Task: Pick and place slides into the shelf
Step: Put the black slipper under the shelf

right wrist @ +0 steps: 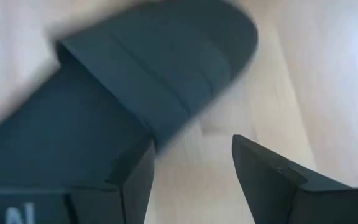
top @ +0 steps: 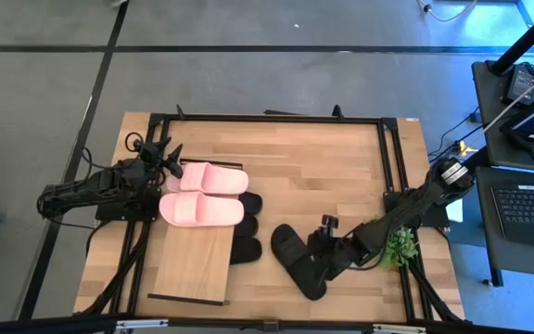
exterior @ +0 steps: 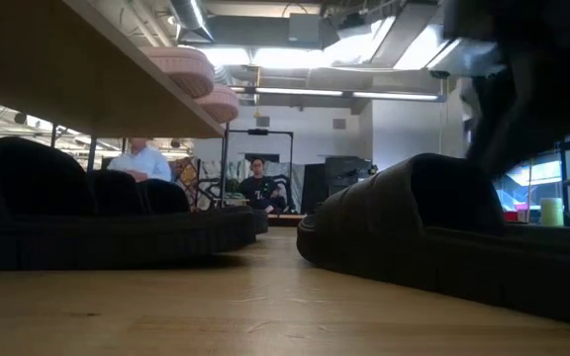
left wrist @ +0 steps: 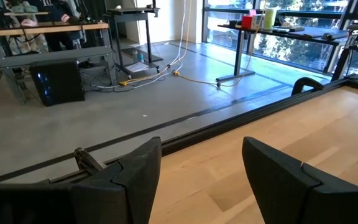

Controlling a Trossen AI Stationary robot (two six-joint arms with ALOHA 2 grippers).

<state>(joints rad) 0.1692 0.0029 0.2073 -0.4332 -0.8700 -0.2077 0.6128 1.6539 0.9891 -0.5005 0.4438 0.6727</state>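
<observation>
In the high view, at about five o'clock on the table (top: 341, 167), the right gripper (top: 327, 258) sits low over a black slide (top: 297, 260) lying on the wood. The right wrist view shows its two fingers (right wrist: 272, 177) spread fairly wide, one finger's tip overlapping the edge of that slide (right wrist: 135, 106) and the other over bare wood; nothing sits gripped between them, though actual contact with the slide's edge is hard to judge. In the low view the same slide (exterior: 433, 232) fills the right side, and the dark blur above it is the right gripper. Just beside the right arm, at four o'clock, stands a small green plant (top: 400, 246), partly covered by the arm. Toward seven o'clock is the shelf (top: 193, 264), its plank hiding most of the black slides (top: 246, 227) tucked under it; only their ends poke out, so their count is unclear from above. The low view shows them (exterior: 107, 222) as dark humps beneath the plank. Farther on, at nine o'clock, the pink slides (top: 202, 195) rest side by side on the shelf top. Just beyond them the left gripper (top: 170, 160) waits, fingers (left wrist: 135, 171) held wide apart with nothing between.
</observation>
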